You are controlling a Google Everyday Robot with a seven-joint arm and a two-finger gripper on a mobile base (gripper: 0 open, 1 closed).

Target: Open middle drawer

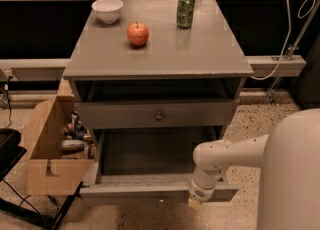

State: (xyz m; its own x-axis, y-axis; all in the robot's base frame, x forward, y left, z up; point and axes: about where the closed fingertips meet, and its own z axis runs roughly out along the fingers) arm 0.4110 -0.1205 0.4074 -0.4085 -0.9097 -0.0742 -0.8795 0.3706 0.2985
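The grey cabinet [160, 54] has a taller drawer front with a round knob [159, 116] just under its top. Below it, the middle drawer [145, 193] is wide and shallow. It stands pulled far out toward me, and its bare inside [150, 154] shows. My gripper [196, 200] hangs on the white arm [225, 156] at the right part of this drawer's front, low against its front edge. The lowest drawer is hidden beneath the open one.
On the cabinet top stand a white bowl [107, 10], a red apple [138, 33] and a green can [185, 10]. A cardboard box [47, 149] with cans and clutter sits left of the cabinet. My white body [290, 174] fills the lower right. Cables hang at the right.
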